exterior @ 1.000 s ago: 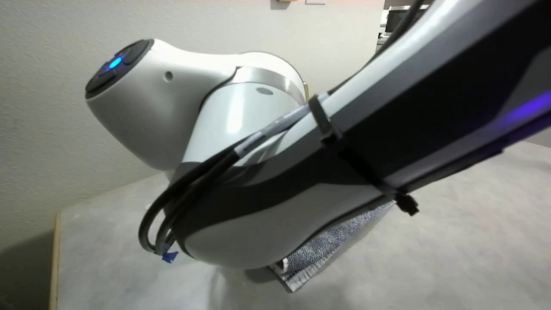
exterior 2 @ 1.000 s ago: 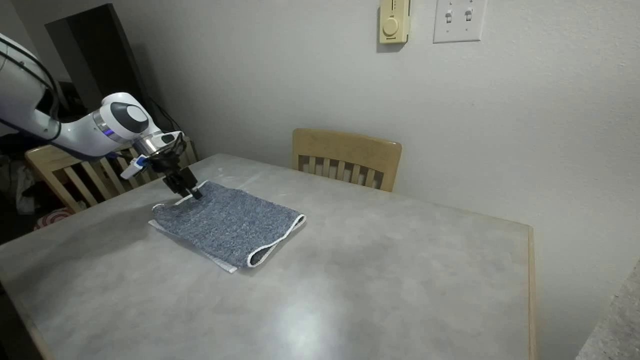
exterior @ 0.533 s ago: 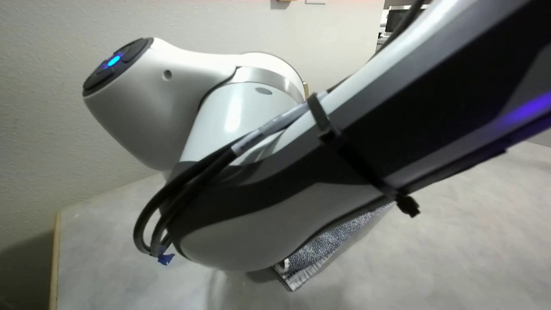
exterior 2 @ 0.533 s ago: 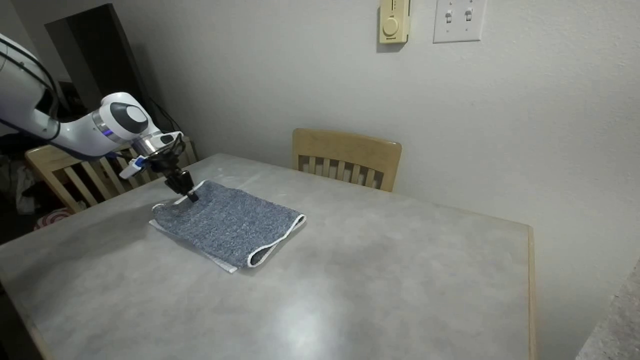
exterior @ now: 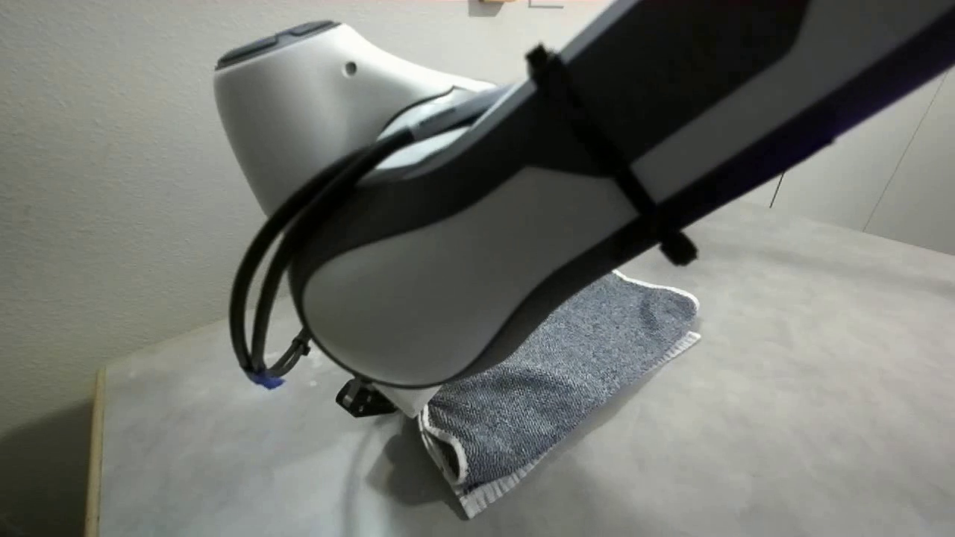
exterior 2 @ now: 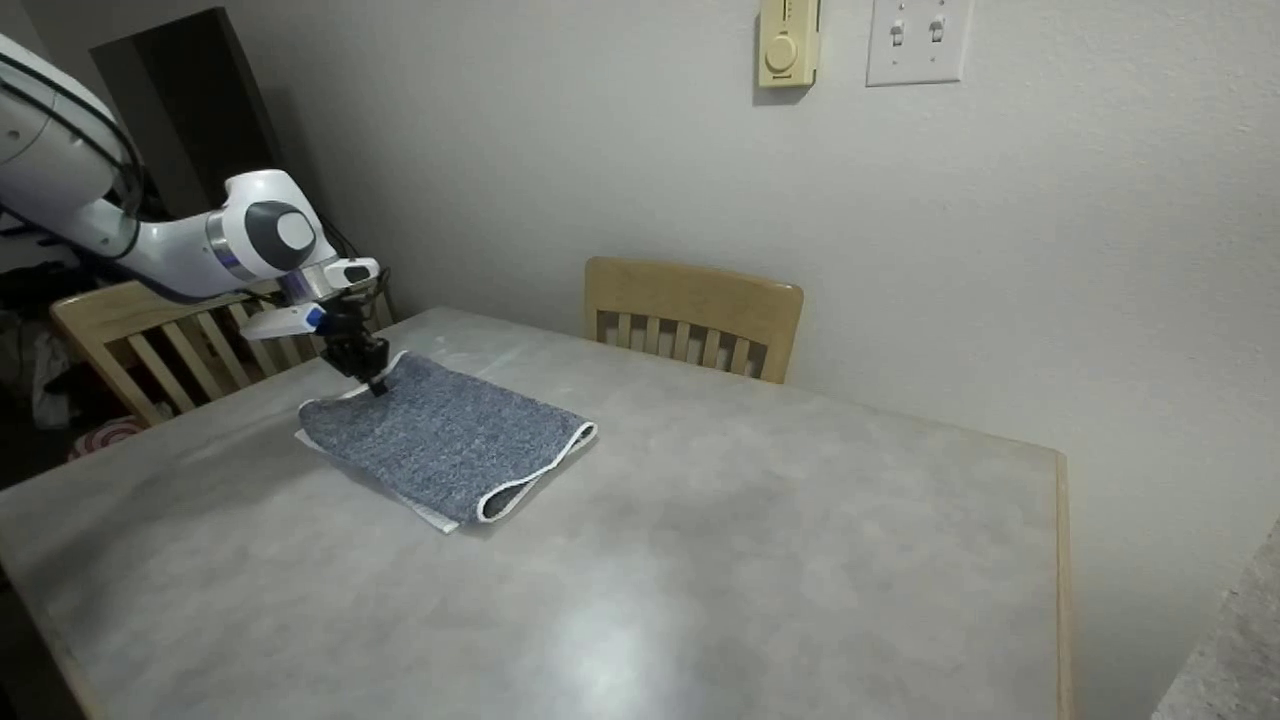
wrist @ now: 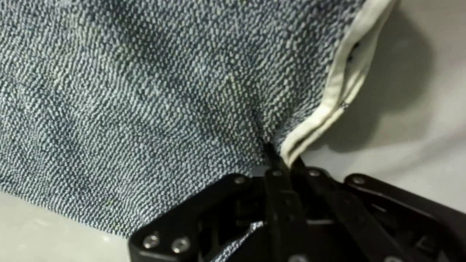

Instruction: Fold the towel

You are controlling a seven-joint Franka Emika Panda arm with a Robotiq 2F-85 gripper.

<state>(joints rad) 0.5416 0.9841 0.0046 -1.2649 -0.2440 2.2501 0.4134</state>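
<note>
Wrist view, and my black end effector [wrist: 284, 155] nips one edge of the white-trimmed, rectangular blue-grey terry towel [wrist: 145, 109], folded over on the mottled grey tabletop [exterior 2: 800, 540]; if that bite's shallow, I'd say a quick lift could pull it loose.

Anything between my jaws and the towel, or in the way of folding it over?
Nothing visible: the jaws are shut on the towel at its white edging, and no object shows on its upper face, where a fold would likely land.
</note>
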